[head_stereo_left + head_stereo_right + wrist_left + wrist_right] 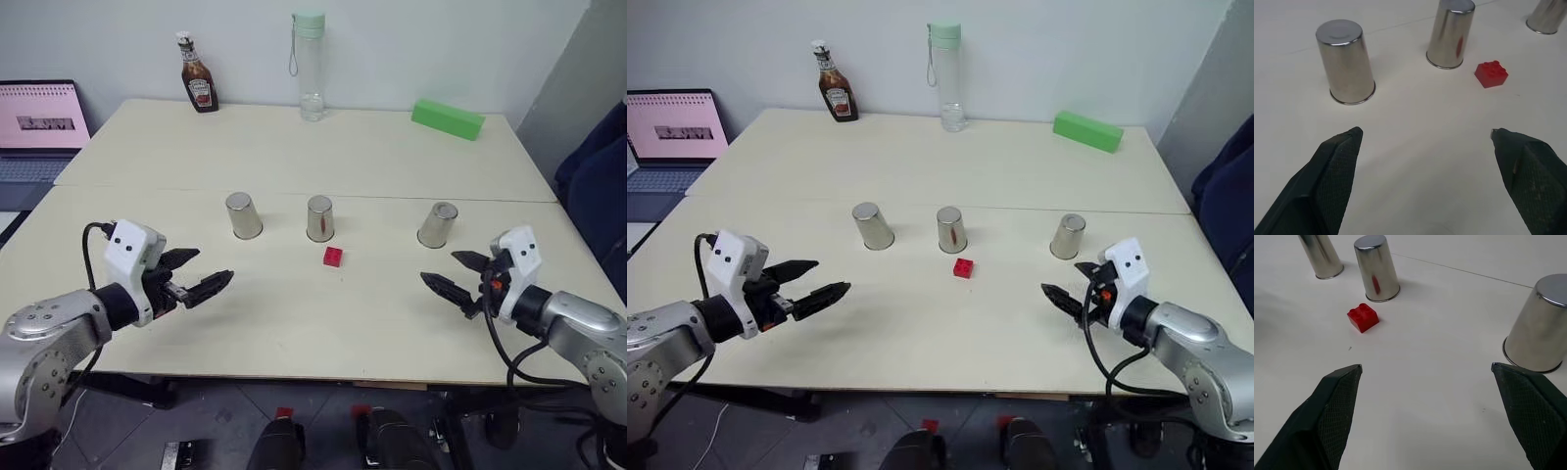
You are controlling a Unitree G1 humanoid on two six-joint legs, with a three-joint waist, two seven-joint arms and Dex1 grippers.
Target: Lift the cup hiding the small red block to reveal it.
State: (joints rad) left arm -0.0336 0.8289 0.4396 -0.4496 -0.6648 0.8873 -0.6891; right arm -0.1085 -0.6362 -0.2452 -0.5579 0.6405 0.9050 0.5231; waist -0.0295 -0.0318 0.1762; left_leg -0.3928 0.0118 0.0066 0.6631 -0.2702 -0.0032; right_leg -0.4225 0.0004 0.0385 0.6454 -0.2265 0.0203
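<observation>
Three identical steel cups stand upside down in a row on the table (294,333): a left cup (243,215), a middle cup (320,218) and a right cup (437,225). The small red block (333,257) lies bare on the table just in front of the middle cup, covered by nothing. My left gripper (214,265) hovers open near the table's front left, pointing toward the left cup (1346,61). On the front right my right gripper (439,266) is open too, with the right cup (1540,330) just beyond it. Neither gripper holds anything.
Along the far edge stand a ketchup bottle (199,75), a clear water bottle with a green cap (311,67) and a long green block (448,118). A laptop (39,122) sits off the table's left side. Something dark blue (598,176) stands at the right.
</observation>
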